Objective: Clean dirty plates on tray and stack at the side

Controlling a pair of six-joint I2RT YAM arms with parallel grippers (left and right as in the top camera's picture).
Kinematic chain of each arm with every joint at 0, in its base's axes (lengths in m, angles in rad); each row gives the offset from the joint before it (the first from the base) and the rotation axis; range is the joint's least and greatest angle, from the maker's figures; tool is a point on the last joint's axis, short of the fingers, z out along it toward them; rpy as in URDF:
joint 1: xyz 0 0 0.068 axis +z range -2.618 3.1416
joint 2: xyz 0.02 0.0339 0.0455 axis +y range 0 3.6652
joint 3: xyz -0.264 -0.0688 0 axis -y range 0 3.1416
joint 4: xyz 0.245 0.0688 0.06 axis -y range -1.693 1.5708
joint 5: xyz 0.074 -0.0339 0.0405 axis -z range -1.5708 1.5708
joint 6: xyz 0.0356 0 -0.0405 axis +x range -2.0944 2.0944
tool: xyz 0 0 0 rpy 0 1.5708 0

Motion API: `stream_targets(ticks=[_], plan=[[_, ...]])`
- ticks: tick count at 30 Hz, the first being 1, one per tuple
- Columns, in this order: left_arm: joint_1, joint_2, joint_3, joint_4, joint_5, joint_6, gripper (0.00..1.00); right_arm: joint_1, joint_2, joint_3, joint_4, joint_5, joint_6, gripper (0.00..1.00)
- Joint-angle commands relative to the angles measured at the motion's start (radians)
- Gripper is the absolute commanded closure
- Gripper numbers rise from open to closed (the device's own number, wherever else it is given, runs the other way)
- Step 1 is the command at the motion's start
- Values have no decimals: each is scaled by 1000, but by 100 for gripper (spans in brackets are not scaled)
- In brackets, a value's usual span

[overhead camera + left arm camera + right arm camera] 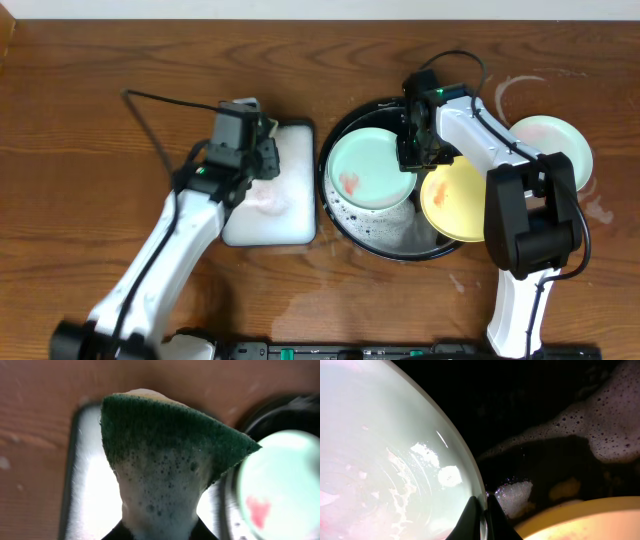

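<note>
At the left of the wooden table (90,110), the left arm (165,255) rises from the bottom edge (its base cut off there) and angles up and right to the white tray (290,220). Seen from overhead, its wrist housing hides most of the left gripper (262,158). The wrist view shows only two dark fingertips (114,535) at the bottom edge, clamped on a green sponge (170,445). The sponge's lower half is thick with foam, and it blocks much of the white tray beneath. Just right of that tray, the black tray (345,228) holds suds and two plates. One is a mint-green plate (365,170) with a red-orange smear, lying in its left part. The other is the yellow plate (450,200) at its lower right, whose right edge is hidden by the right arm (530,215). The yellow plate leans on the rim. The right arm comes up from the bottom edge, bends at its dark elbow and stretches left over the tray. The right gripper (483,521) is pinched tight on the mint-green plate's right rim, its fingers (469,520) on either side of the edge. Farther right, a second mint-green plate (555,140) sits outside the tray on the bare tabletop. It lies beside whitish soapy rings (512,90), and the arm covers its left and lower parts.
</note>
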Motion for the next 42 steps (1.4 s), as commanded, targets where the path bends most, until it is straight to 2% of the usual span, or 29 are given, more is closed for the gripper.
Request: stream_targets(ticks=[1,10,21,28,32,33,35,36,37,38,42], plan=[[-3,-44,11,2,-5,-5,92,5,13,-17,-5,56,-22,99],[-3,172,-19,6,-5,-5,92,5,13,-17,-5,56,-22,99],[-3,18,-18,-6,-4,-33,93,5,13,-18,10,56,-21,99],[-3,27,-18,-17,10,-40,93,5,13,-18,6,56,-21,99],[-3,27,-18,-10,80,-39,92,5,13,-18,6,55,-21,85],[-3,27,-18,-11,86,-39,92,5,13,-17,6,55,-21,78],[-3,27,-18,-13,86,-39,92,5,13,-17,6,55,-21,53],[-3,27,-18,-13,86,-39,93,5,13,-17,6,55,-21,53],[-3,27,-18,-13,86,-39,93,5,13,-17,6,55,-21,44],[-3,27,-18,-13,86,-39,93,5,13,-17,7,56,-21,1],[-3,27,-18,-15,86,-39,93,5,13,-17,12,56,-21,1]])
